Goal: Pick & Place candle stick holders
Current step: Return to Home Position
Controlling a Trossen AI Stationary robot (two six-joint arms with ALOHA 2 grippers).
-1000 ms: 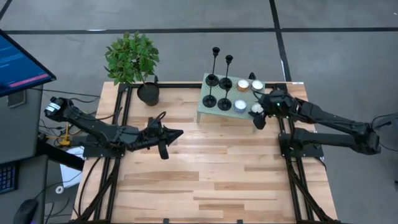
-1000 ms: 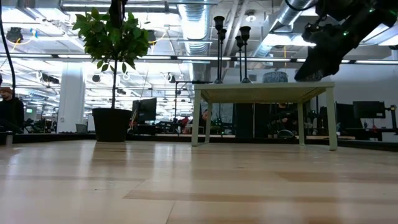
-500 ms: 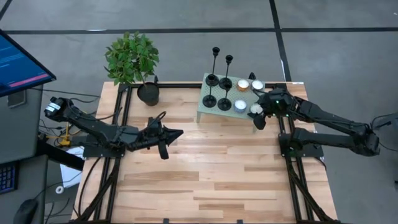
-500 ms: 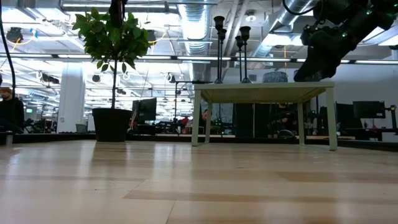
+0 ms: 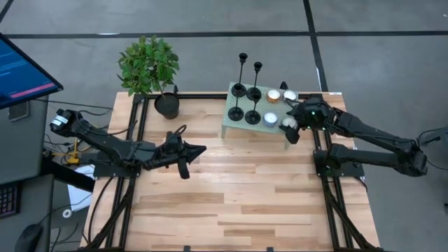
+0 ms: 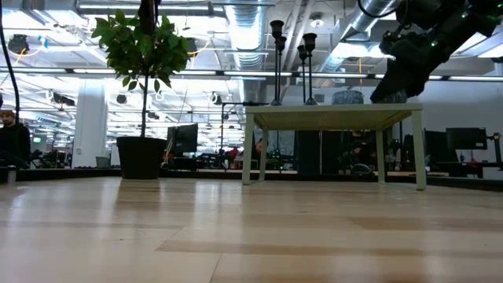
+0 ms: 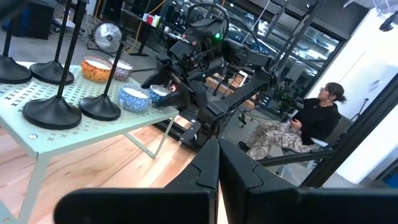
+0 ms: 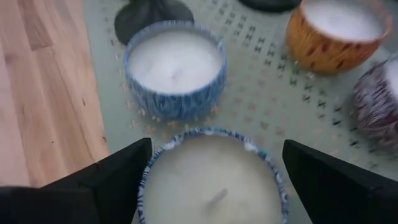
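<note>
A pale wooden table (image 5: 238,189) fills the middle of the high view, with a small green shelf (image 6: 330,116) standing near its upper edge, right of centre. The four candlesticks (image 5: 253,93) stand on the left half of that shelf, two towards the top of the frame and two just below them. All are upright, with disc bases flat on the shelf, stems vertical and cups pointing up. The right gripper (image 8: 216,149) is at the shelf's right end, its fingers spread on either side of a blue-rimmed candle (image 8: 211,193). The left gripper (image 5: 199,148) waits left of centre, fingers pressed together. Against a second ago, the candlesticks have not moved, and the right gripper has shifted only slightly.
</note>
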